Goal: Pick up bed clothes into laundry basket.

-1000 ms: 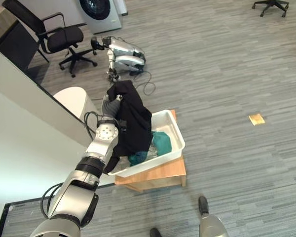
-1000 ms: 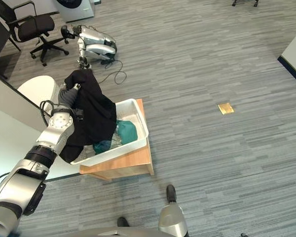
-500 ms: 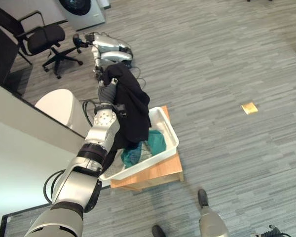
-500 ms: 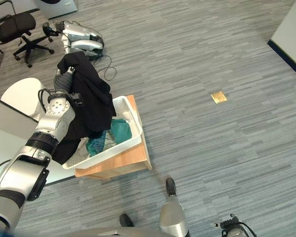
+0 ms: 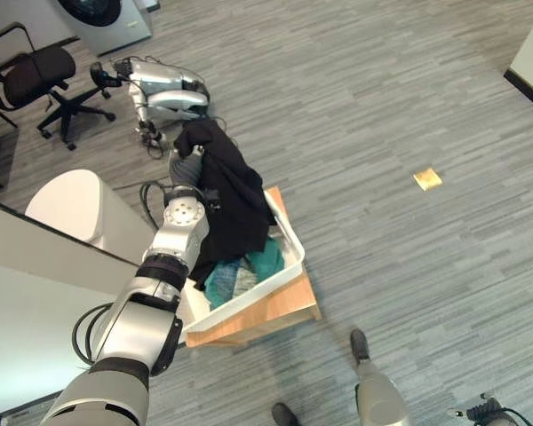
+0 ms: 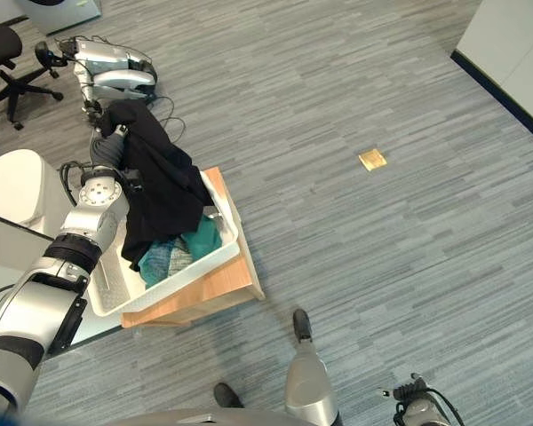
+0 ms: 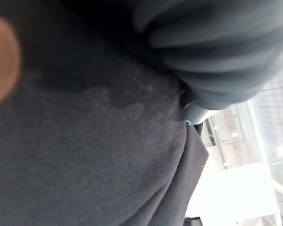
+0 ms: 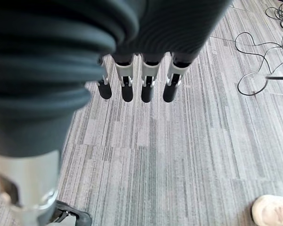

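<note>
A black garment (image 5: 231, 200) hangs over my raised left hand (image 5: 187, 165) and trails down into the white laundry basket (image 5: 292, 259). The cloth covers that hand's fingers, and in the left wrist view the same black garment (image 7: 94, 141) lies pressed against the hand's dark cover (image 7: 217, 47). Teal and patterned clothes (image 5: 247, 272) lie inside the basket, which rests on a low wooden stand (image 5: 284, 307). My right hand (image 8: 148, 80) hangs over the grey floor with its fingers straight and nothing in it.
A white partition and a white rounded stool (image 5: 75, 209) are at the left. Beyond lie a folded four-legged robot (image 5: 160, 89), an office chair (image 5: 35, 84) and a washing machine (image 5: 102, 16). A yellow scrap (image 5: 427, 179) lies on the floor. A person's shoe (image 8: 273, 209) shows nearby.
The camera has shifted. My left arm has carried the black garment from the basket's near-left edge further over the basket, so more of it hangs inside.
</note>
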{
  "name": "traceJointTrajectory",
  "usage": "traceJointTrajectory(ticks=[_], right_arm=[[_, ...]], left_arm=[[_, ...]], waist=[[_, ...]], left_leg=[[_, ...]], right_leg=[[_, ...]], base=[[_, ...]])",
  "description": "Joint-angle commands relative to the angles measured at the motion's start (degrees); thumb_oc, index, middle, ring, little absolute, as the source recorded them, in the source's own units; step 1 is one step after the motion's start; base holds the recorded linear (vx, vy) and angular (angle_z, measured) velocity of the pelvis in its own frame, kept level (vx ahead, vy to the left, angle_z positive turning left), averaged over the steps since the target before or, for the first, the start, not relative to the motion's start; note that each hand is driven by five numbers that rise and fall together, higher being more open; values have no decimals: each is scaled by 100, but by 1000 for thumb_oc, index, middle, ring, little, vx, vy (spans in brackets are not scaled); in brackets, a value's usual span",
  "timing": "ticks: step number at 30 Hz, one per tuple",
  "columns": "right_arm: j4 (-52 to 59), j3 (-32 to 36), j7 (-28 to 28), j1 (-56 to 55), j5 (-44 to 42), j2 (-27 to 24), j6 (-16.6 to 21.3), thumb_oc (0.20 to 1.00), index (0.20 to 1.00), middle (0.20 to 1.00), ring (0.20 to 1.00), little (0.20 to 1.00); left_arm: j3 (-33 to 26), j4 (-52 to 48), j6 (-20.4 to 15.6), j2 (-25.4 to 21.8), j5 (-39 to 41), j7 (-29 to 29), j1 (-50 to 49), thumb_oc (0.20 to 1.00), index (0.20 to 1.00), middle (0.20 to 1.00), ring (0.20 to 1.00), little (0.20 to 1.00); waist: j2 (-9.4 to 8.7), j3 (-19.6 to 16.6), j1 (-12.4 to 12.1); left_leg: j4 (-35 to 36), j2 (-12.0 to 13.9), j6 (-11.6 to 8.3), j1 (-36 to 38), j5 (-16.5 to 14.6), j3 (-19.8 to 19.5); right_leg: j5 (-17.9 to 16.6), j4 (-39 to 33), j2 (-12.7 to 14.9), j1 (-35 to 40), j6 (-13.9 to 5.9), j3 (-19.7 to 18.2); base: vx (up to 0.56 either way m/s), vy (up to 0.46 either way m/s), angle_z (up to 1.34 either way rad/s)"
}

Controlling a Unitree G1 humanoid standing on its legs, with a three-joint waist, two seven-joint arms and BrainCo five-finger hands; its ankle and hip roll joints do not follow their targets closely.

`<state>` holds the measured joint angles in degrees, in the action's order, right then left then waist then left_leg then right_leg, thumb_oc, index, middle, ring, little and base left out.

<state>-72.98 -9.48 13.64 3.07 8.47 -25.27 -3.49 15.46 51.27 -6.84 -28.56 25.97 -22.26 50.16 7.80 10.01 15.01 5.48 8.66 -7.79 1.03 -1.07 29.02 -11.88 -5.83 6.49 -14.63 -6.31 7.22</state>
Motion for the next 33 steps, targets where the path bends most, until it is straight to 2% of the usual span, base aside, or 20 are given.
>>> traceJointTrajectory(ticks=[1, 8, 9, 10, 17, 27, 28, 29, 30, 31, 32, 33], right_arm=[[-388, -239, 106, 106, -150, 2, -57, 1000, 1000, 1000, 1000, 1000], [-451, -407, 48, 455, -224, 19, -50, 1000, 1000, 1000, 1000, 1000], [-444, -455, 53, 568, -227, 14, -69, 1000, 1000, 1000, 1000, 1000], [-447, -456, 52, 573, -228, 11, -69, 1000, 1000, 1000, 1000, 1000], [-438, -519, 74, 616, -233, 90, -56, 1000, 1000, 1000, 1000, 1000], [-87, -633, 195, 687, -131, 179, 53, 1000, 1000, 1000, 1000, 1000], [95, -671, 266, 1029, -208, 80, 81, 1000, 1000, 1000, 1000, 1000], [94, -675, 266, 1039, -209, 82, 81, 1000, 1000, 1000, 1000, 1000], [300, -784, 354, 1585, -221, -46, 130, 1000, 1000, 1000, 1000, 1000], [428, -861, 400, 1822, -196, -121, 157, 1000, 1000, 1000, 1000, 1000], [427, -871, 399, 1830, -196, -121, 157, 1000, 1000, 1000, 1000, 1000], [949, -941, 567, 2440, -306, -334, 307, 1000, 1000, 1000, 1000, 1000]], left_arm=[[-82, 595, -128, -511, -549, -90, 862, 200, 200, 200, 200, 200], [26, 1065, 108, -425, -1184, 46, 685, 200, 200, 200, 200, 200], [22, 1188, 145, -329, -1214, 55, 618, 501, 501, 501, 501, 501], [19, 1191, 144, -328, -1215, 55, 621, 1000, 1000, 1000, 1000, 1000], [-65, 1352, 136, -74, -1284, 37, 381, 1000, 1000, 1000, 1000, 1000], [-145, 400, 12, -95, -1633, -551, 71, 1000, 1000, 1000, 1000, 1000], [-128, 61, -28, -116, -1807, -737, 39, 1000, 1000, 1000, 1000, 1000], [-134, 54, -24, -121, -1811, -740, 39, 1000, 1000, 1000, 1000, 1000], [-145, -612, -137, -248, -2243, -1118, -98, 1000, 1000, 1000, 1000, 1000], [-255, -1051, -216, -267, -2298, -1299, -260, 1000, 1000, 1000, 1000, 1000], [-269, -1072, -206, -272, -2304, -1302, -276, 1000, 1000, 1000, 1000, 1000], [-576, -1982, -473, -268, -2211, -1568, -643, 1000, 1000, 1000, 1000, 1000]], waist=[[-274, -6, -126], [-322, 109, -271], [-325, 145, -311], [-322, 151, -308], [-297, 232, -336], [-251, 98, -456], [-237, 33, -549], [-246, 31, -541], [-266, -48, -684], [-288, -93, -764], [-293, -99, -751], [-326, -200, -924]], left_leg=[[-48, 88, -97, 288, -294, -354], [-48, 114, -98, 280, -224, -491], [-48, 104, -93, 275, -221, -521], [-48, 104, -92, 279, -222, -523], [-48, 88, -87, 294, -221, -566], [-48, 69, -67, 468, -244, -689], [-48, 81, -82, 531, -276, -746], [-48, 77, -83, 509, -245, -750], [-48, 104, -110, 569, -264, -825], [-48, 120, -121, 585, -252, -864], [-48, 116, -121, 562, -222, -868], [-48, 145, -140, 615, -218, -937]], right_leg=[[456, 84, 574, 215, -786, 375], [493, 83, 592, 362, -724, 473], [492, 83, 586, 379, -725, 488], [492, 83, 586, 384, -725, 489], [493, 83, 607, 451, -716, 505], [589, 83, 667, 801, -685, 606], [640, 83, 670, 927, -683, 684], [621, 83, 674, 908, -671, 684], [676, 83, 681, 1055, -655, 785], [699, 83, 675, 1122, -636, 830], [680, 83, 679, 1102, -625, 830], [750, 83, 650, 1240, -603, 893]], base=[[-51, -11, -3], [-39, -17, 13], [-43, 0, 23], [-53, 2, 16], [-30, 1, 2], [8, -8, 4], [-11, -22, 17], [8, -40, 25], [-1, -57, 27], [-1, -56, 27], [7, -47, 26], [2, -36, 24]])
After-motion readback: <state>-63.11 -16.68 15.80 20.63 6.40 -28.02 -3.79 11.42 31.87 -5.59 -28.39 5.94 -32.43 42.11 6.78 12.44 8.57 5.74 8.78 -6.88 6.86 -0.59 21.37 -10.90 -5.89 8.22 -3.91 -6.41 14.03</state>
